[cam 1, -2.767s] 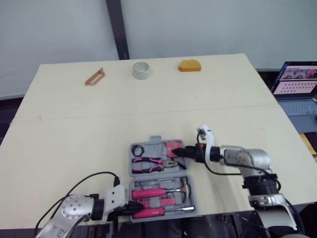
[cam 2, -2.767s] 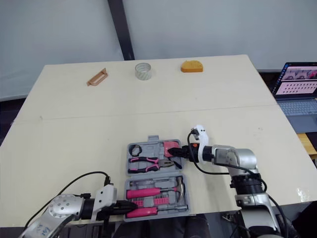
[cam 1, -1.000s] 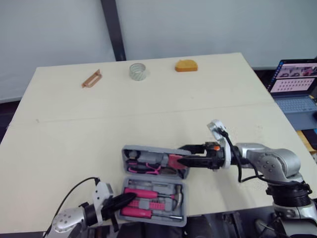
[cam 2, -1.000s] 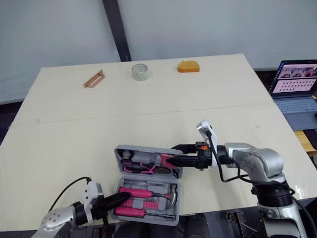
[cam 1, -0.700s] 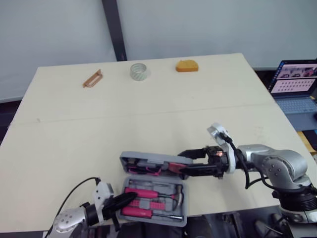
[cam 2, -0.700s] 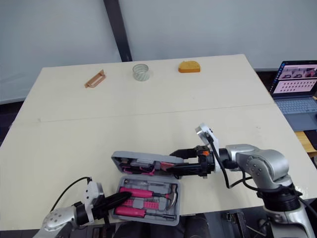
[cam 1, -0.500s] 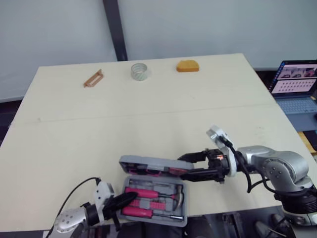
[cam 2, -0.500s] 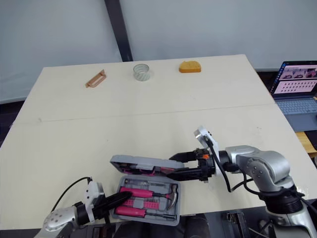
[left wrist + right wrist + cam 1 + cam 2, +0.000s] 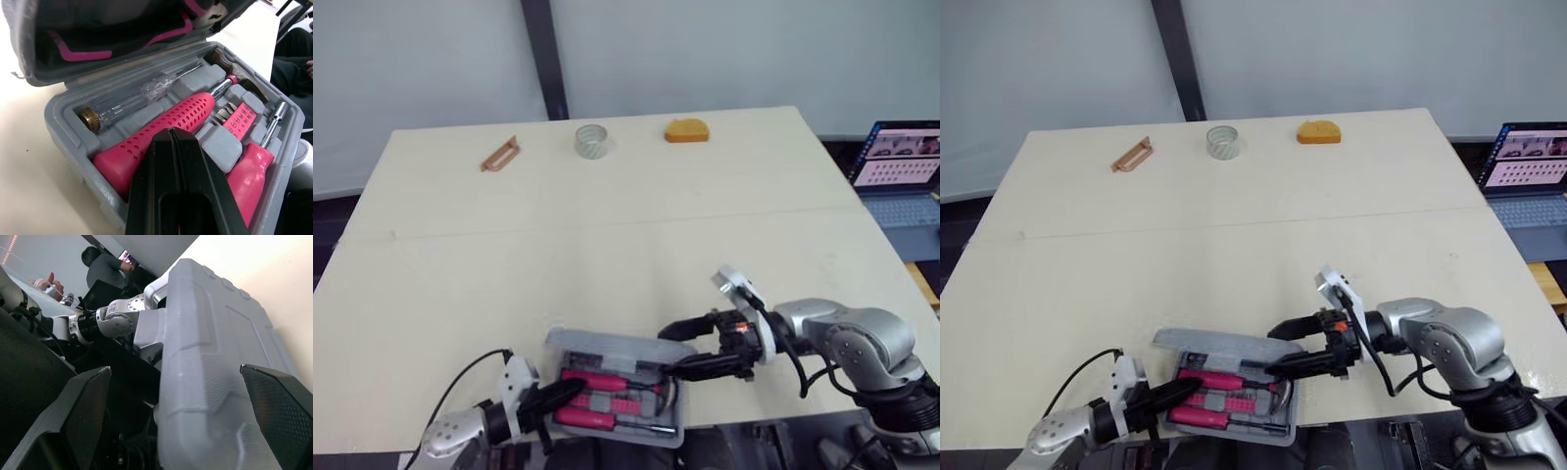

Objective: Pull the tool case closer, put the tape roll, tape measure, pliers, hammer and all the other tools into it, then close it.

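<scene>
Left claw [image 9: 573, 388]: its fingers are pressing together, and it is lying at the case's 8 o'clock corner with its tip over the hammer's pink handle.
Case [image 9: 617, 435]: it is sitting at the table's 6 o'clock edge, with its grey base lying flat and still showing its tools.
Hammer [image 9: 181, 117]: it is lying in the base, with its handle pointing toward the left claw and its head lying at the 3 o'clock end.
Other tools in base: a clear-handled tester [image 9: 127, 103] is lying on the hinge side of the hammer. A strip of bits [image 9: 234, 117] and a pink screwdriver [image 9: 249, 171] are lying on the near side.
Lid [image 9: 607, 345]: it is hanging low over the base, partly shut, with its hinge at 12 o'clock.
Pliers [image 9: 73, 53]: their pink grips are showing under the lid.
Right claw [image 9: 666, 351]: it is reaching in from 3 o'clock with its fingers standing apart. One finger is sitting above the lid's edge and one below it.
Table [image 9: 607, 225]: its pale top is carrying everything.
Far edge: a brown clip [image 9: 499, 153] is lying at 11 o'clock, a clear roll [image 9: 592, 140] at 12 and an orange lump [image 9: 687, 129] at 1, all well apart from the case.
Laptop [image 9: 901, 166]: it is standing open off the table at 3 o'clock.
</scene>
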You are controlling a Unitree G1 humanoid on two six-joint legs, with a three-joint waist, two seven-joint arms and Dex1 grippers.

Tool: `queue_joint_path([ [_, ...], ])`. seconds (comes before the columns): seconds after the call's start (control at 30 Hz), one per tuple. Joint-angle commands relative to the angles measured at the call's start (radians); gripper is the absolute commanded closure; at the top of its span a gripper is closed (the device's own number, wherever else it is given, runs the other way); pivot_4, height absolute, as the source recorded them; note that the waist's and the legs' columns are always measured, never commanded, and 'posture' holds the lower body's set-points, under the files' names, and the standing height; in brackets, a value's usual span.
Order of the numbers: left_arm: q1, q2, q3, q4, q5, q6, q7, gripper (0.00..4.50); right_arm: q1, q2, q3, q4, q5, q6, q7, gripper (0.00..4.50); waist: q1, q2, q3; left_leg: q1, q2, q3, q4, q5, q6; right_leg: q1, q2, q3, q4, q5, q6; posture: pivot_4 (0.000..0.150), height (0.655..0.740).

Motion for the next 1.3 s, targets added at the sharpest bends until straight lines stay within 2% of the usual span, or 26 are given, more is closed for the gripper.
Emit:
queue_joint_path([
  [0.03,0.02,0.017,0.035,0.043,0.018,0.05,0.038,4.5,-0.002,-0.011,0.004,-0.029,0.0,-0.025,0.015,0.04,-0.001,0.0,0.0,0.0,0.0,0.0,0.0,0.0,0.0,0.0,0.0,0.0,0.0,0.0,0.0,0.15,0.74],
  [0.1,0.028,0.033,0.052,0.023,0.011,0.064,0.037,4.5,0.0,-0.014,0.007,-0.031,0.001,-0.028,0.016,0.04,0.0,0.0,0.0,0.0,0.0,0.0,0.0,0.0,0.0,0.0,0.0,0.0,0.0,0.0,0.0,0.15,0.74],
  [0.2,0.116,0.155,0.158,-0.11,-0.08,0.183,-0.028,4.5,0.01,-0.036,-0.031,-0.044,0.024,-0.021,0.022,0.04,-0.004,-0.006,0.003,0.0,0.0,0.0,0.0,0.0,0.0,-0.001,0.0,0.0,0.0,0.0,0.0,0.15,0.74],
  [0.37,0.251,0.349,0.504,-0.238,-0.213,0.354,-0.105,4.5,0.034,-0.114,-0.156,-0.008,0.071,-0.023,0.045,0.04,0.001,-0.01,0.008,-0.003,0.003,0.0,0.0,-0.001,-0.002,-0.003,0.003,-0.001,0.0,-0.001,-0.002,0.15,0.74],
  [0.47,0.217,0.388,0.603,-0.258,-0.266,0.423,-0.105,4.5,0.043,-0.14,-0.18,0.022,0.059,-0.039,0.056,0.04,0.018,-0.011,0.009,-0.004,0.002,-0.001,0.002,-0.002,-0.001,-0.003,0.002,-0.001,-0.002,0.0,-0.003,0.15,0.74],
  [0.63,0.104,0.407,0.657,-0.229,-0.298,0.472,-0.102,4.5,0.072,-0.169,-0.198,0.048,0.033,-0.081,0.069,0.04,0.024,-0.011,0.009,-0.007,0.003,-0.001,0.002,-0.002,-0.001,-0.006,0.003,-0.001,-0.002,0.0,-0.004,0.15,0.74],
  [0.73,0.032,0.416,0.656,-0.177,-0.244,0.468,-0.067,4.5,0.101,-0.184,-0.213,0.089,-0.03,-0.149,0.055,0.04,0.024,-0.013,0.01,-0.008,0.003,-0.001,0.002,-0.002,-0.001,-0.006,0.003,-0.002,-0.002,0.0,-0.003,0.15,0.74],
  [0.83,-0.021,0.415,0.664,-0.104,-0.212,0.436,-0.07,3.59,0.14,-0.212,-0.244,0.159,-0.114,-0.247,0.054,0.0,0.023,-0.013,0.01,-0.008,0.003,0.0,0.002,-0.002,-0.001,-0.006,0.003,-0.002,-0.002,0.0,-0.003,0.15,0.74],
  [1.07,-0.152,0.454,0.6,0.13,-0.088,0.321,-0.093,0.04,0.246,-0.271,-0.349,0.378,-0.289,-0.478,0.061,0.0,0.025,-0.014,0.011,-0.008,0.003,0.001,0.002,-0.002,-0.001,-0.006,0.003,-0.002,-0.002,0.0,-0.003,0.15,0.74],
  [1.3,-0.309,0.488,0.543,0.366,-0.012,0.214,-0.13,0.04,0.283,-0.259,-0.393,0.506,-0.342,-0.584,0.074,0.0,0.016,-0.014,0.011,-0.008,0.003,0.001,0.002,-0.001,-0.002,-0.006,0.003,-0.002,-0.002,0.0,-0.003,0.15,0.74],
])
